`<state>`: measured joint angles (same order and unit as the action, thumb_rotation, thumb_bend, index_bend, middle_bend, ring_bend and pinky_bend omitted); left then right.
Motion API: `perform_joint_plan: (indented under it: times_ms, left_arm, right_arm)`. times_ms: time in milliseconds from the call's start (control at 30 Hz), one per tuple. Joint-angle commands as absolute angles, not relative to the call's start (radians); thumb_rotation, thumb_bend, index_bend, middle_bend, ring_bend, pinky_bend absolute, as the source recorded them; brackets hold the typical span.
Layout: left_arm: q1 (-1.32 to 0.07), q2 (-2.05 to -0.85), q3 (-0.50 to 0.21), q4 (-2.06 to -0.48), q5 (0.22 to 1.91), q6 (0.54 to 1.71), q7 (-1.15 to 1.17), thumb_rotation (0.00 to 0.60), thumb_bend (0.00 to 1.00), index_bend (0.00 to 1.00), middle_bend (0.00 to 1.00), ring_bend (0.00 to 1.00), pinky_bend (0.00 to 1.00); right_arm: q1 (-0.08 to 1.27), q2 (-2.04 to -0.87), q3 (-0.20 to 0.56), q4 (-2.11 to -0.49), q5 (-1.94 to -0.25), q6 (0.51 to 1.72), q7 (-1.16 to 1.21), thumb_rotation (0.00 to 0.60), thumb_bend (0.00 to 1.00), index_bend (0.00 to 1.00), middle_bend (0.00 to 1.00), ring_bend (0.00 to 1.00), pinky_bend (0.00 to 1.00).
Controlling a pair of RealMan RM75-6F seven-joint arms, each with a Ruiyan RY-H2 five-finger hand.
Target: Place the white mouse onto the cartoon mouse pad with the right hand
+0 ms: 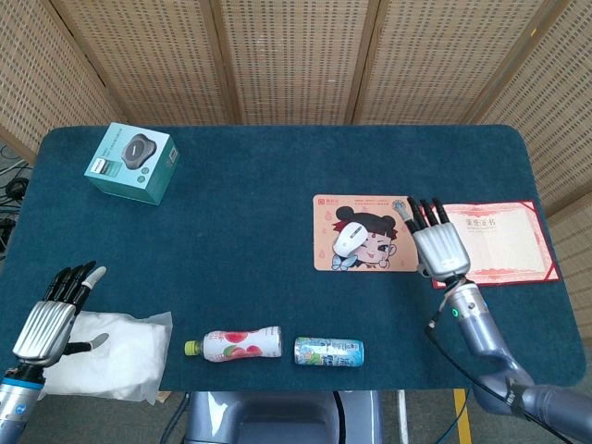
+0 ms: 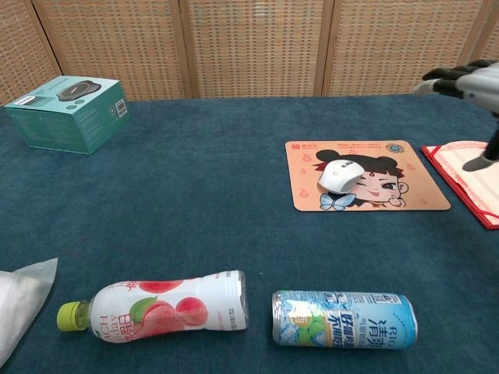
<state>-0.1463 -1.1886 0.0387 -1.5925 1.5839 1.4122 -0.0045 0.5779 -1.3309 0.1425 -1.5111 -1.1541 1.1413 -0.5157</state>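
Observation:
The white mouse (image 1: 349,241) (image 2: 337,177) lies on the left half of the cartoon mouse pad (image 1: 387,261) (image 2: 417,192), and nothing touches it. My right hand (image 1: 438,245) (image 2: 469,84) hovers to the right of the pad, between the pad and the red certificate, with its fingers spread and nothing in it. In the chest view only part of it shows at the right edge. At the table's front left corner my left hand (image 1: 51,318) hangs open beside a white cloth.
A teal product box (image 1: 131,163) (image 2: 69,113) stands at the back left. A peach drink bottle (image 1: 235,344) (image 2: 160,310) and a blue can (image 1: 328,351) (image 2: 344,319) lie near the front edge. The red certificate (image 1: 490,242) lies right of the pad. A white cloth (image 1: 116,353) is at the front left.

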Motion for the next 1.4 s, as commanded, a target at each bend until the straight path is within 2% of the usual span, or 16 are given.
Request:
perform_joint_plan:
  times_ms: [33, 400, 767, 1133, 1400]
  left_arm:
    - [-0.145, -1.189, 0.038, -1.593, 1.583, 1.413, -0.001, 0.6, 0.15, 0.0, 0.0, 0.0, 0.0]
    - [-0.143, -1.197, 0.036, -1.591, 1.58, 1.416, 0.017, 0.6, 0.15, 0.0, 0.0, 0.0, 0.0]
    - [-0.14, -1.209, 0.035, -1.587, 1.583, 1.422, 0.039, 0.6, 0.15, 0.0, 0.0, 0.0, 0.0]
    - [-0.136, -1.222, 0.018, -1.571, 1.567, 1.437, 0.04, 0.6, 0.15, 0.0, 0.0, 0.0, 0.0]
    - [-0.137, -1.232, 0.013, -1.562, 1.558, 1.434, 0.05, 0.6, 0.14, 0.0, 0.0, 0.0, 0.0]
  right_arm:
    - [0.506, -1.291, 0.132, -1.57, -1.137, 1.208, -0.458, 0.6, 0.0, 0.06, 0.0, 0.0, 0.0]
    - [0.348, -1.301, 0.063, -1.542, -1.212, 1.346, -0.296, 0.6, 0.0, 0.06, 0.0, 0.0, 0.0]
    - [0.239, -1.278, 0.019, -1.563, -1.26, 1.425, -0.2, 0.6, 0.0, 0.06, 0.0, 0.0, 0.0]
    - [0.181, -1.285, 0.01, -1.533, -1.317, 1.467, -0.135, 0.6, 0.0, 0.06, 0.0, 0.0, 0.0]
    - [0.16, -1.266, 0.02, -1.52, -1.336, 1.476, -0.1, 0.6, 0.0, 0.0, 0.0, 0.0, 0.0]
